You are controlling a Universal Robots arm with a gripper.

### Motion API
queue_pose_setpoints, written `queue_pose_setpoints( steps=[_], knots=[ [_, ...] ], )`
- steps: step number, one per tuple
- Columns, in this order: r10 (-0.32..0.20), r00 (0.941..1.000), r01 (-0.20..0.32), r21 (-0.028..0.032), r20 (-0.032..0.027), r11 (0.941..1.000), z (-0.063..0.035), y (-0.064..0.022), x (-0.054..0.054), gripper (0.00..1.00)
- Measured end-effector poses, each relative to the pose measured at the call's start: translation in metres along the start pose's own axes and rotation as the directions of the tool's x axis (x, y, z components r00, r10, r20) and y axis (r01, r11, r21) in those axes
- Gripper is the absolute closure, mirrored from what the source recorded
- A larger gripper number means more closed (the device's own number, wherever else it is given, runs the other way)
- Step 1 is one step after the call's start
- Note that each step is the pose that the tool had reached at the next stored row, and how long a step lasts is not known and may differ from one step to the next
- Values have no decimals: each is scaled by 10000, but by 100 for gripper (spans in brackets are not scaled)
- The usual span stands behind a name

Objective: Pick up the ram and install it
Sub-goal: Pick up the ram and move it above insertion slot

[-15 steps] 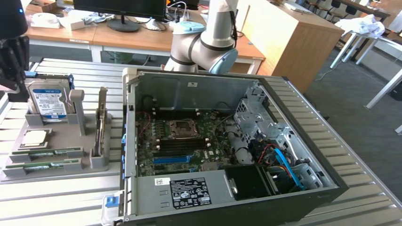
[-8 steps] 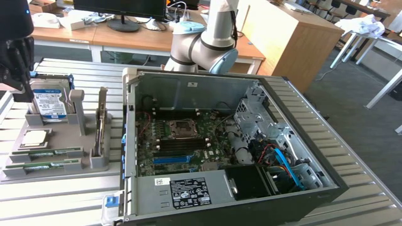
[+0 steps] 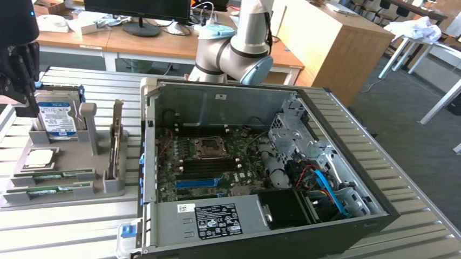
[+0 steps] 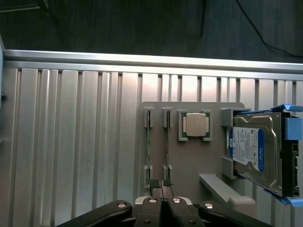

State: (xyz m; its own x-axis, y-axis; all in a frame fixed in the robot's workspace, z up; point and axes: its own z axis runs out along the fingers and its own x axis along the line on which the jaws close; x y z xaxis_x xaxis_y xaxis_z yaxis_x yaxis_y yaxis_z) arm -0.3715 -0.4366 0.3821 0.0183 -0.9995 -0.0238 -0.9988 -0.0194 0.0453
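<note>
Two ram sticks lie on edge side by side in the slots of a grey holder (image 3: 65,202): the nearer ram (image 3: 52,189) and the farther ram (image 3: 55,175). From the wrist they appear as thin green lines, one ram (image 4: 167,146) and the other ram (image 4: 148,146). My gripper (image 4: 161,185) hangs well above the holder with its two fingers pressed together and nothing between them. Its tips line up with the near ends of the sticks. In the exterior view the gripper (image 3: 21,102) is the dark shape at the far left, over the hard drive end of the holder.
The holder also carries a square silver processor (image 4: 197,125), a blue-labelled hard drive (image 4: 253,151) and an upright card (image 3: 115,143). An open computer case (image 3: 338,116) with its motherboard (image 3: 209,162) lies at the exterior view's right of the holder, on a slatted metal table (image 4: 71,142).
</note>
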Motion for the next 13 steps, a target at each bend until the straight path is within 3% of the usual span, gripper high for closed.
queue_pose_setpoints(
  steps=[7, 9, 11, 12, 13],
  knots=[
    [0, 10000, 0, 1, 0, 10000, 0, 0, 0, 89],
    [0, 10000, 0, 0, 0, 10000, 0, 0, 0, 77],
    [0, 10000, 0, 0, 0, 10000, 0, 0, 0, 77],
    [0, 10000, 0, 0, 0, 10000, 0, 0, 0, 70],
    [0, 10000, 0, 0, 0, 10000, 0, 0, 0, 70]
  ],
)
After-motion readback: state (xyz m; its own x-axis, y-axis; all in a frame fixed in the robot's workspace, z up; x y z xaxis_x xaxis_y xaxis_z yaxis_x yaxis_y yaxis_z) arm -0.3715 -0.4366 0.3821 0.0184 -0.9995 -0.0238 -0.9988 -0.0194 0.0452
